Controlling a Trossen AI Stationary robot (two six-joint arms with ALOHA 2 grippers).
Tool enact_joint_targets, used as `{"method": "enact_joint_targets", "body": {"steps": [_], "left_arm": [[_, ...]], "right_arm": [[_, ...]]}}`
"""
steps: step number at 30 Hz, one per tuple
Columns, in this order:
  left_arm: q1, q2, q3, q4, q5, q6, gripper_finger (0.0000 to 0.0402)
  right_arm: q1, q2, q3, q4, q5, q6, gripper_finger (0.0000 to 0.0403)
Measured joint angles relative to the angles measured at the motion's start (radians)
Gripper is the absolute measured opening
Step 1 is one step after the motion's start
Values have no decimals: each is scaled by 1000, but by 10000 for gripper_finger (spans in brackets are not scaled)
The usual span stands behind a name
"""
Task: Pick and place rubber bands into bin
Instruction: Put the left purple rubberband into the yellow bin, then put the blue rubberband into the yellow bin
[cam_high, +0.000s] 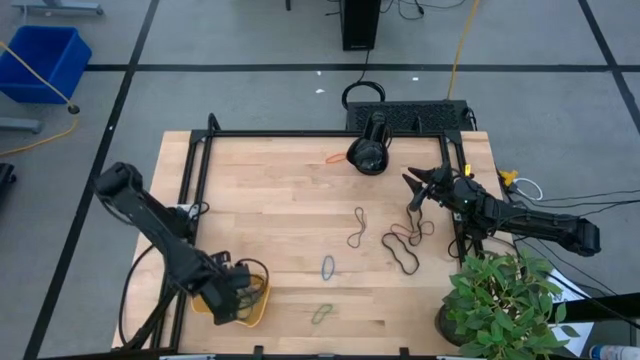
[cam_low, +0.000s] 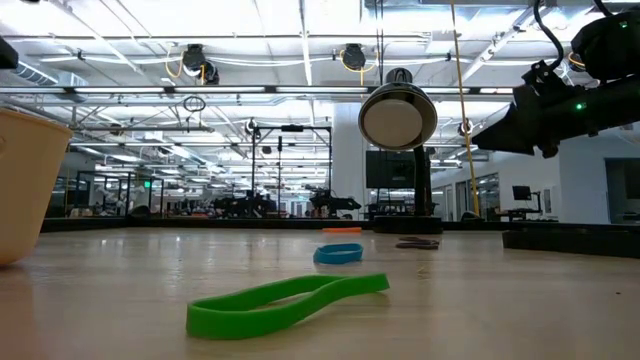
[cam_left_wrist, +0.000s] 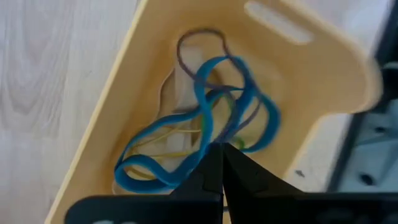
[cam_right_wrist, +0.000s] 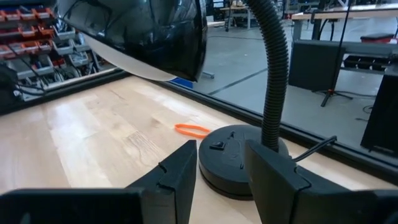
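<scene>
Green rubber band (cam_low: 288, 303) on unmarked table (cam_low: 500, 310), blue band (cam_low: 338, 254) behind.

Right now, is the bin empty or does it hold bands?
Not empty. The bin holds a tangle of rubber bands, mostly blue; the shut left gripper hangs over them.

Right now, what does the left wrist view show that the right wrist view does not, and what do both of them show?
Only the left wrist view shows the orange-yellow bin from above, with blue rubber bands and a thinner dark band lying inside it, below the shut left gripper. Only the right wrist view shows the black desk lamp, an orange rubber band lying on the table beside the lamp's base, and the open right gripper holding nothing. Both show the light wooden table.
</scene>
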Motion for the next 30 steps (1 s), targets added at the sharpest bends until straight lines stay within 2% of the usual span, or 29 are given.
{"method": "enact_joint_targets", "body": {"steps": [7, 10, 26, 30], "left_arm": [[1, 76, 0, 4, -3, 61, 36], [1, 85, 0, 9, -38, 84, 43], [3, 86, 0, 10, -65, 62, 50], [3, 86, 0, 2, -81, 66, 88]], "right_arm": [[0, 0, 0, -5, -2, 35, 130], [0, 0, 0, -6, -2, 35, 130], [0, 0, 0, -7, -2, 35, 130], [0, 0, 0, -7, -3, 35, 130]]}}
